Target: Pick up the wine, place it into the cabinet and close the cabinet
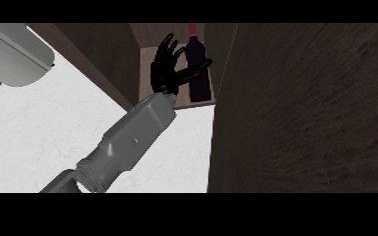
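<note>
Wine bottle (197, 67) upright inside the open cabinet (118, 55), on its shelf floor, evidently already set down. Left hand (168, 72) just beside it, fingers (167, 47) released and spread, apparently letting go; dark door (295, 110) ajar, not yet shut.

Layout, head view: wine bottle (198, 72) upright inside cabinet (118, 55), on its lower shelf, toward the opening's right side. Open cabinet door (295, 110) fills view's right, just right of bottle. One hand (168, 72) w/ forearm immediately left of bottle, in front of the opening. Counter (44, 130) lies lower left.
</note>
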Controlling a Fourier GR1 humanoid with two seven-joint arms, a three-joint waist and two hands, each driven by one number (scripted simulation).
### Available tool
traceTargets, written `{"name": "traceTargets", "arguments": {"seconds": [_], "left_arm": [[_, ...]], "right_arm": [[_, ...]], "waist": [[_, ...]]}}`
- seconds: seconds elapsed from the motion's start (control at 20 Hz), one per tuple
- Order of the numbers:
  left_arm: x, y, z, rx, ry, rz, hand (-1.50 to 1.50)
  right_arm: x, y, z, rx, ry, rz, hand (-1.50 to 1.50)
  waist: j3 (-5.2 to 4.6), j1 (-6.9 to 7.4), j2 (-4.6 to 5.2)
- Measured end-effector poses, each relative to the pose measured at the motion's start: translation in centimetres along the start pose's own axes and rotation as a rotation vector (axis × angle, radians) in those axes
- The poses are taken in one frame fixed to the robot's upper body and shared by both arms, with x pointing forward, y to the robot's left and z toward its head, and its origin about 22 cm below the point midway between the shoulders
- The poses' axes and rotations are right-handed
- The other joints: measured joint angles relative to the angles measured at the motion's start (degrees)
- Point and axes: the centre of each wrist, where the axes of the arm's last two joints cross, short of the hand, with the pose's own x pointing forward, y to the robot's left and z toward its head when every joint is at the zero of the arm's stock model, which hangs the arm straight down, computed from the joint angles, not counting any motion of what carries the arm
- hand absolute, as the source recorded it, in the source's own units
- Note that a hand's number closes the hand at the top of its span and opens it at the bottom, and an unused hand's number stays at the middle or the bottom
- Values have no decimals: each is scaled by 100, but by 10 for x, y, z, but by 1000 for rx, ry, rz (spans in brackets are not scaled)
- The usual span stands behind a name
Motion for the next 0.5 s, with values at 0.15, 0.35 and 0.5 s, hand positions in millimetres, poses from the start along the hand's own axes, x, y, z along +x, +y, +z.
{"name": "traceTargets", "arguments": {"seconds": [0.15,0.35,0.5], "left_arm": [[-1,2,-1,6,-14,-34,-150],[0,-3,-2,-21,-42,-126,-150],[2,-6,-3,-61,-58,-167,-150]], "right_arm": [[0,-1,-1,-1,-1,3,-150],[-1,-1,-2,6,3,4,-150],[-3,0,-1,5,0,-1,-150]], "waist": [[1,13,2],[4,38,-3],[5,70,-10]]}}
